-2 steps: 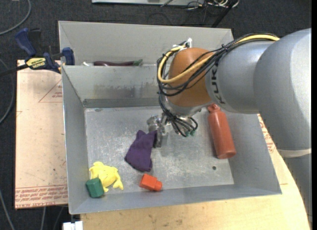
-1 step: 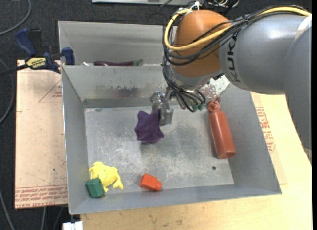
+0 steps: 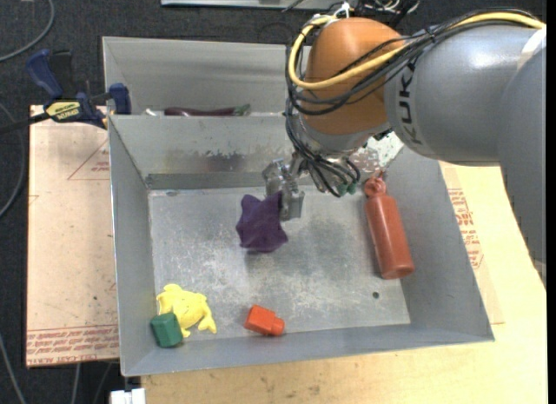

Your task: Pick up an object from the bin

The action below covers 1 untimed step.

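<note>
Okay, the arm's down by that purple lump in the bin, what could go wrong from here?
One: the gripper sits at the upper right edge of the purple lump, not over its middle, so a grab there might catch only a corner and slip on the lift. Two: the lump looks soft and crumpled, so it may sag or drag. Three: the red bottle lies close on the right; a sideways move could knock it.

Crumpled lump [image 3: 261, 227] central, gripper [image 3: 287, 195] at its upper right, perhaps touching; bottle [image 3: 388, 230] further right; toy [image 3: 188, 307] and block [image 3: 166, 330] front-left.
</note>
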Tool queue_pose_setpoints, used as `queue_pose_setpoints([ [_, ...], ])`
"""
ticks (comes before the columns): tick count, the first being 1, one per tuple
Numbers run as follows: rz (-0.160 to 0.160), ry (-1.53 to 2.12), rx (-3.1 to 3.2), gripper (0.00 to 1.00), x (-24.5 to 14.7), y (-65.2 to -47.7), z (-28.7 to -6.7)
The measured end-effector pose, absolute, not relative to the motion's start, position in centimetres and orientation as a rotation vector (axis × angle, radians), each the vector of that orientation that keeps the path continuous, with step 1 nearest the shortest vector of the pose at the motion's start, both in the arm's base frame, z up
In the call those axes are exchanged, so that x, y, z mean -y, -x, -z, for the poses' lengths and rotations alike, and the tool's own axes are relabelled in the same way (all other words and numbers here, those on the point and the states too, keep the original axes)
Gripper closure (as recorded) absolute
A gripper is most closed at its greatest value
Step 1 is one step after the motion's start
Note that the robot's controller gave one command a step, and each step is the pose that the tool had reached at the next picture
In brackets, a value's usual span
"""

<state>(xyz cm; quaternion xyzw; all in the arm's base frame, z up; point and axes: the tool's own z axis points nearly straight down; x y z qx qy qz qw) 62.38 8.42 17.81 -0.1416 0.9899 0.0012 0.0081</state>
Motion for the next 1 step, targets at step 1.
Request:
queue_pose_setpoints([
  [1,-0.003,0.423,-3.083,1.0,-6.08,-62.89,-37.64],
])
